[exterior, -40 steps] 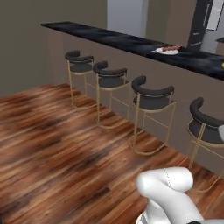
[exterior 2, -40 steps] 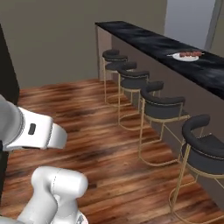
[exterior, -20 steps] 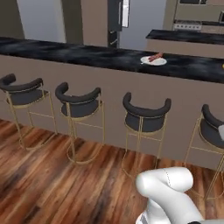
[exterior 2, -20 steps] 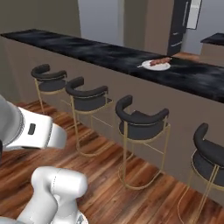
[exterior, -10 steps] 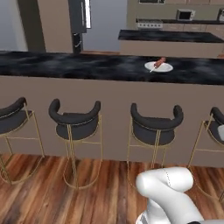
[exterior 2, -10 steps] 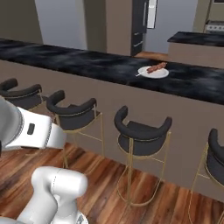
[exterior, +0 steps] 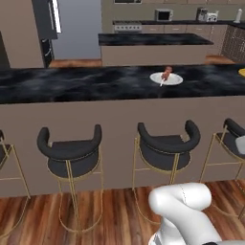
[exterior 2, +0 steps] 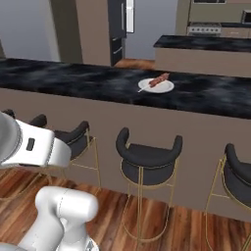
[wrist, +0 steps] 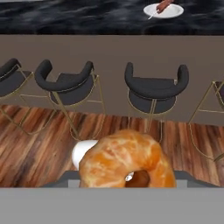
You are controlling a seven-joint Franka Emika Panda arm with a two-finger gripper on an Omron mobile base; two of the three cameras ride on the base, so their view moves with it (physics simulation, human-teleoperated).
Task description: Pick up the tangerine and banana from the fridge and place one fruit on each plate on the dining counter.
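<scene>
The tangerine [wrist: 127, 161] sat right at the bottom of the hand view, large and glossy orange, lodged where the finger tips rise, so the gripper [wrist: 127, 175] was clenched around it, though the tips themselves were hidden behind the fruit. Beyond it lay brown wood flooring [wrist: 39, 144] and a row of dark bar stools [wrist: 156, 89] on thin gold legs, drawn up against the taupe side of the dining counter [exterior: 86, 86]. On that counter's glossy black marbled top stood the white plate [exterior: 166, 78], with a meat skewer [exterior: 166, 73] lying on it, a short reddish-brown shape; the same plate [exterior 2: 156, 86] and skewer appeared in the right base view, toward the middle of the counter top. At the far right edge of the left base view a sliver of the yellow-orange plate [exterior: 241, 72] showed on the same top, well apart from the white one. Behind the counter stood a second black-topped island [exterior: 153, 40], and farther back a kitchen wall with a microwave [exterior: 164, 15]. The white arm [exterior: 184, 210] rose from the lower right of the left base view.
</scene>
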